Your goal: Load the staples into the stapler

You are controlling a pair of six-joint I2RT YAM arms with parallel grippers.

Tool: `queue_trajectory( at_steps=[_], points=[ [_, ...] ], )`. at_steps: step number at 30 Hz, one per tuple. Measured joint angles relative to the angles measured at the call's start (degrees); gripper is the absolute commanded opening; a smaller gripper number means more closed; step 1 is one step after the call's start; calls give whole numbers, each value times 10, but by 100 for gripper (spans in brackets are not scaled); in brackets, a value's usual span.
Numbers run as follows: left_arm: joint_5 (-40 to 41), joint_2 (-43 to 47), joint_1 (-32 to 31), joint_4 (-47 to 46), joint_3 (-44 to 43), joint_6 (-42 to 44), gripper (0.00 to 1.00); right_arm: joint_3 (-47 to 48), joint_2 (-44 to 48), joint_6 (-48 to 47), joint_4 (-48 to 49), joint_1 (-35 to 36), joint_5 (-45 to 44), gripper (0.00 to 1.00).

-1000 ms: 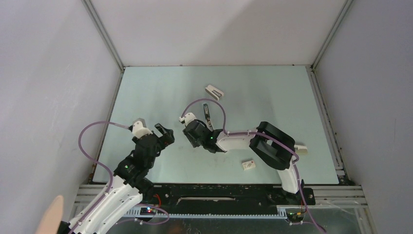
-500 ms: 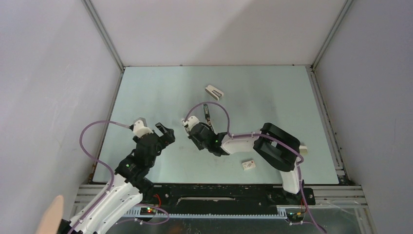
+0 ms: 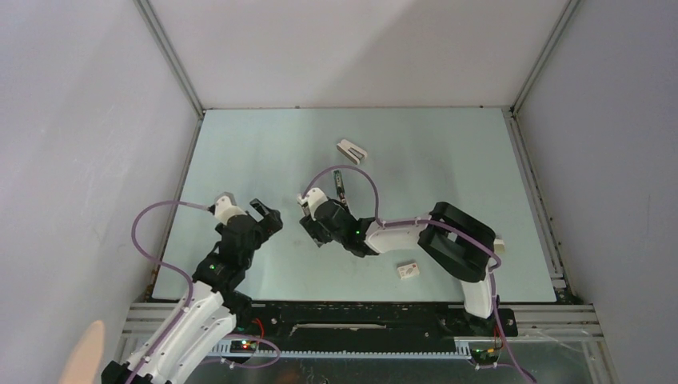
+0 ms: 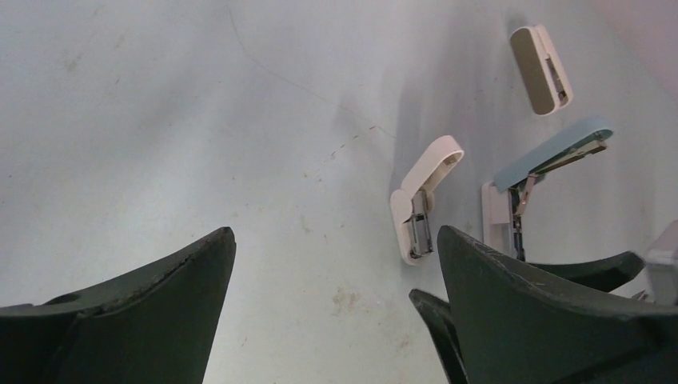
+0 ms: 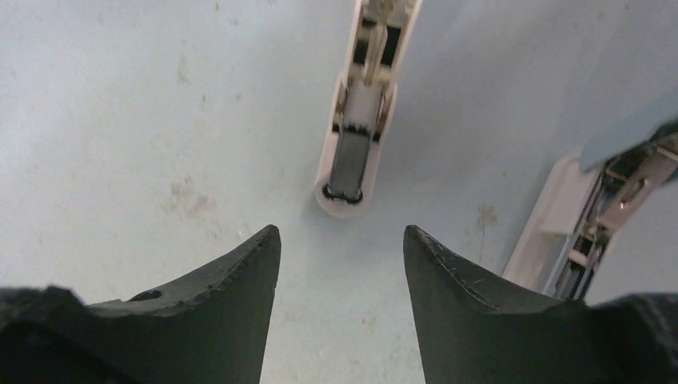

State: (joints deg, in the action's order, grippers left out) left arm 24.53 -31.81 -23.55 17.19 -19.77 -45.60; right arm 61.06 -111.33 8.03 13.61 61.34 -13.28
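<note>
Pale green table (image 3: 240,144) fills every view. At the left, the left gripper (image 4: 334,234) hovers with its jaws spread wide and nothing between them. Next along, the right gripper (image 5: 341,232), likewise parted and empty, faces a white stapler (image 5: 364,96) lying open. Just right of that, another stapler (image 4: 552,154) lies hinged open on the table. I cannot pick out the staples for sure, but the loading itself seems under way.

L gripper (image 4: 336,240) open, arm angled fwd; R gripper (image 5: 340,236) open, arm reaching leftward.
</note>
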Motion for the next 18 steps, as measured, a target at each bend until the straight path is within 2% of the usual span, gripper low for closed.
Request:
queue_trajectory(
  at_steps=[8,14,18],
  points=[
    [-29,3,29,-2,18,0,100,49,-51,-2,33,-13,0,53],
    [-42,0,32,-8,21,0,100,64,-78,-2,40,-17,0,30],
    [-54,-13,34,-23,21,0,100,66,-79,-9,36,-15,-4,21]
  ],
)
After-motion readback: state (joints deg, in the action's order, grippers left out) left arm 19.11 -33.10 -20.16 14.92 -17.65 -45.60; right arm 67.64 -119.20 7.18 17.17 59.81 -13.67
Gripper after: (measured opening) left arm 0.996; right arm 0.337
